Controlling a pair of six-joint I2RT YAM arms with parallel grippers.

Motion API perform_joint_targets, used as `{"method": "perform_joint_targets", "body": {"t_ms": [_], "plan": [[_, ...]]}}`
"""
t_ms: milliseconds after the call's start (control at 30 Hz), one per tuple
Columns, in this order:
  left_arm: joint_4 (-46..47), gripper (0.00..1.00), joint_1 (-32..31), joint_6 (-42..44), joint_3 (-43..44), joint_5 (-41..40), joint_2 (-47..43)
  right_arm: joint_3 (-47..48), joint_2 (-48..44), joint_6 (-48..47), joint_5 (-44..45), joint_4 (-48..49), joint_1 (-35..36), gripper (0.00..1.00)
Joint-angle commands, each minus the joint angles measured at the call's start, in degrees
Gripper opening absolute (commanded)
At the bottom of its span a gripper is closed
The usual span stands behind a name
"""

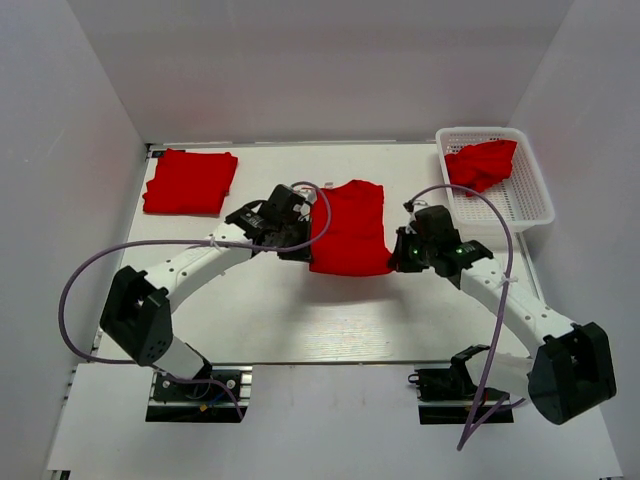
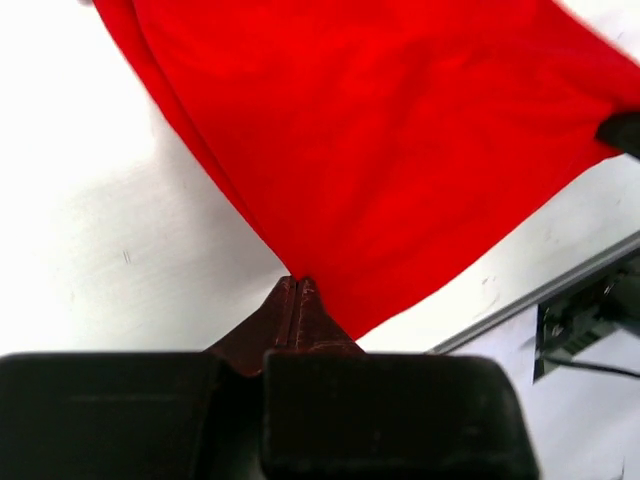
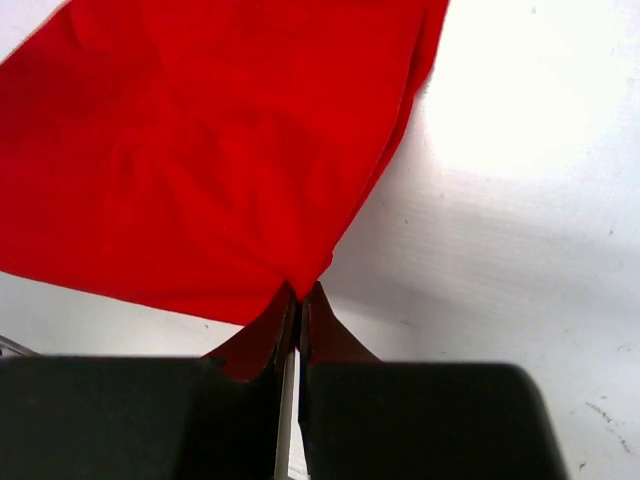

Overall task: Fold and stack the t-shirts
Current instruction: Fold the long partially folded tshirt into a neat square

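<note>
At far left, your folded t-shirt (image 1: 190, 182) likely starts the stack. Your left hand (image 2: 298, 290) and right hand (image 3: 297, 297) are each clenched on a near corner of the centre t-shirt (image 1: 350, 228), stretching it for a fold. 1 crumpled t-shirt (image 1: 482, 163) waits in the far-right basket (image 1: 525, 205).

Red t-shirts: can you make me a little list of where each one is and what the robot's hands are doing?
middle t-shirt: stretched between the two arms, pinched on both sides
left gripper: shut on the middle t-shirt's left side
right gripper: shut on its right side
folded t-shirt: far left corner of the table
crumpled t-shirt: inside the white basket, far right
</note>
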Motion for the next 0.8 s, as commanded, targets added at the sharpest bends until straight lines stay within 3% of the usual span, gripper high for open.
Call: {"method": "perform_joint_targets", "body": {"t_ms": [0,200,433,767], "plan": [[1.33,0.0,-0.28,0.48,4.07,-3.25,-0.79,5.66,1.32,-2.1,-0.21,-1.82,-0.25,0.0],[-2.18,0.0,1.3,-2.59,12.33,-12.82,5.98,14.01,8.61,-2.1,4.44,-2.35,-0.34,0.0],[-6.13,0.0,2.44,-5.14,24.98,-18.11,13.45,24.91,17.05,-3.15,8.57,-5.15,-0.51,0.0],[-4.92,0.0,5.87,-6.9,30.62,-19.35,17.23,35.81,25.66,-4.21,9.81,-8.59,-1.74,0.0]]}}
